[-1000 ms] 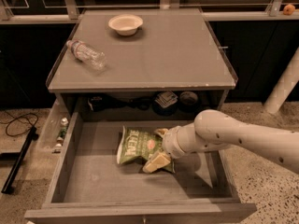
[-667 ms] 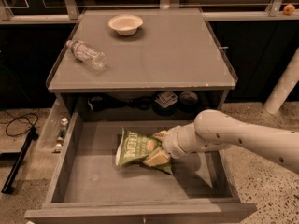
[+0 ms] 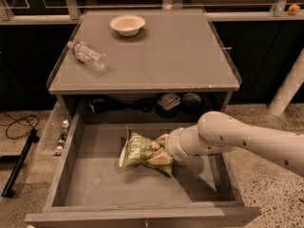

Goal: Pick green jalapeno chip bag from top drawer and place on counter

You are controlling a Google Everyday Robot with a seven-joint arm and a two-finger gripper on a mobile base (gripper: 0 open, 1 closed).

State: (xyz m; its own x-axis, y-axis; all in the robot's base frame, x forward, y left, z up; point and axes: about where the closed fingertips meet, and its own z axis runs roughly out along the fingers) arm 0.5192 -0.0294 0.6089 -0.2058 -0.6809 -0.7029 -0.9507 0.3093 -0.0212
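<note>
The green jalapeno chip bag [image 3: 137, 151] lies crinkled in the middle of the open top drawer [image 3: 142, 215], white lettering facing up. My gripper [image 3: 160, 150] reaches in from the right on a white arm [image 3: 237, 137]. Its pale fingers [image 3: 161, 138] sit above and below the bag's right end and are closed on it. The bag's left end rests on or just above the drawer floor. The grey counter [image 3: 161, 51] is above and behind the drawer.
A clear plastic bottle [image 3: 88, 55] lies on the counter's left side and a pale bowl [image 3: 127, 23] stands at its back. Dark items [image 3: 168, 100] sit in the recess behind the drawer. A white post [image 3: 289, 87] stands at right, a cable [image 3: 14, 122] on the floor at left.
The gripper's lower finger has drawn in against the bag. The bag has bunched and tilted slightly.
</note>
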